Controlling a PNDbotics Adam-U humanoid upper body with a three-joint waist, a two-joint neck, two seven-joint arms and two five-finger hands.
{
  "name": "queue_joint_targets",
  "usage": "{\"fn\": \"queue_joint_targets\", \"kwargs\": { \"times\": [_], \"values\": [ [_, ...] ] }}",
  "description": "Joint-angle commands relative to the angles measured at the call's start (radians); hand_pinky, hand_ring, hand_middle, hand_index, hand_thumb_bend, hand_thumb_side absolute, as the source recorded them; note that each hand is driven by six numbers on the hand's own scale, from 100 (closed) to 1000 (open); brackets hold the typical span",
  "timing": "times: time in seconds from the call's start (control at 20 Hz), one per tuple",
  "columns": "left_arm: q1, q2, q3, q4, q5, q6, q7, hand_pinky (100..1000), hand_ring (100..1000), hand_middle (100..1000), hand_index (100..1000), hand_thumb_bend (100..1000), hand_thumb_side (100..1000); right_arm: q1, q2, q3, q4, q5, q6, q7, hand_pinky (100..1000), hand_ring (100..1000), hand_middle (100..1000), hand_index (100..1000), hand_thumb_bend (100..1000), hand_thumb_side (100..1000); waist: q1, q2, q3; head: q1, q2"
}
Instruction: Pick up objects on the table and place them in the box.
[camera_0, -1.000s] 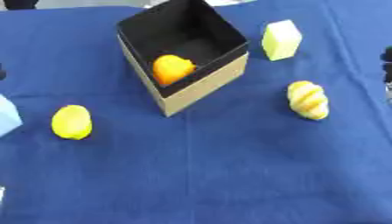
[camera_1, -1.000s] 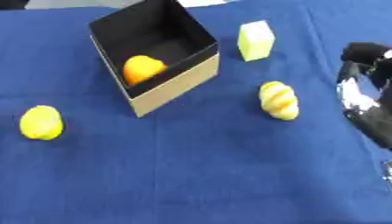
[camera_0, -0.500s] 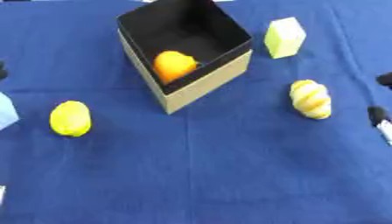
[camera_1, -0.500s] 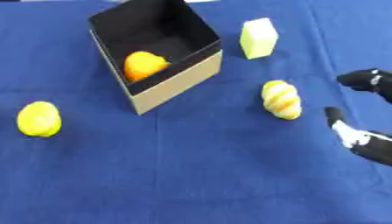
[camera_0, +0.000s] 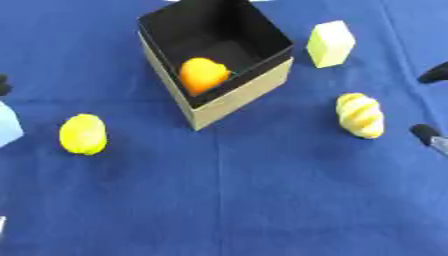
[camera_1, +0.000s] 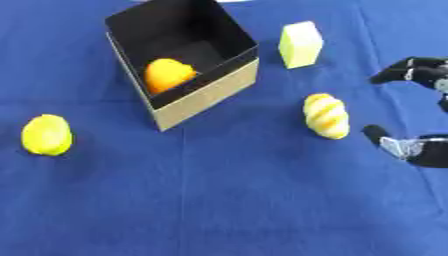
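A black-lined cardboard box (camera_0: 234, 102) stands tilted at the upper middle with an orange fruit (camera_0: 203, 75) inside. A lemon (camera_0: 83, 133) lies on the blue cloth to its left. A ridged yellow piece (camera_1: 326, 115) lies right of the box, and a pale yellow block (camera_1: 299, 44) stands behind it. My right hand (camera_1: 404, 148) comes in from the right edge, open. Its fingers (camera_1: 409, 69) are spread above and its thumb below, just right of the ridged piece and not touching it. A small dark part (camera_0: 3, 85) at the left edge may be my left hand.
A light blue object (camera_0: 7, 130) pokes in at the left edge, near the lemon. The blue cloth (camera_0: 245, 200) covers the whole table, with open room across the front.
My right hand has come down at the right edge and spread its fingers and thumb beside the ridged yellow piece. The objects have stayed where they were.
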Motion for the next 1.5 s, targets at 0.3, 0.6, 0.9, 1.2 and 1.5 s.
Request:
{"fn": "queue_joint_targets", "kwargs": {
  "times": [0.3, 0.6, 0.9, 1.2, 1.5],
  "values": [
    [-0.006, 0.034, -0.012, -0.019, 0.006, 0.002, -0.016, 742, 708, 643, 838, 297, 645, -0.102, -0.222, 0.066, -0.015, -0.040, 0.073, 0.118, 853, 833, 762, 813, 445, 312, -0.002, -0.019, 0.018, -0.026, -0.025],
    [-0.011, 0.039, -0.020, -0.019, 0.014, 0.003, -0.028, 742, 709, 643, 835, 295, 646, -0.191, -0.224, 0.125, 0.008, -0.125, 0.130, 0.203, 862, 843, 749, 803, 466, 248, -0.005, -0.021, 0.035, -0.042, -0.026],
    [-0.014, 0.041, -0.023, -0.019, 0.018, 0.004, -0.034, 742, 709, 642, 833, 293, 647, -0.309, -0.159, 0.174, 0.109, -0.142, 0.141, 0.294, 864, 853, 747, 801, 484, 213, -0.008, -0.020, 0.045, -0.049, -0.027],
    [-0.013, 0.036, -0.024, -0.019, 0.020, 0.005, -0.037, 742, 710, 642, 832, 287, 646, -0.389, -0.081, 0.205, 0.240, -0.099, 0.116, 0.383, 860, 847, 739, 798, 494, 185, -0.005, -0.014, 0.054, -0.056, -0.031],
    [-0.014, 0.029, -0.025, -0.019, 0.021, 0.004, -0.039, 742, 711, 643, 831, 285, 647, -0.431, -0.019, 0.218, 0.337, -0.076, 0.087, 0.479, 855, 841, 733, 793, 490, 191, 0.003, -0.005, 0.061, -0.060, -0.034]
  ]
}}
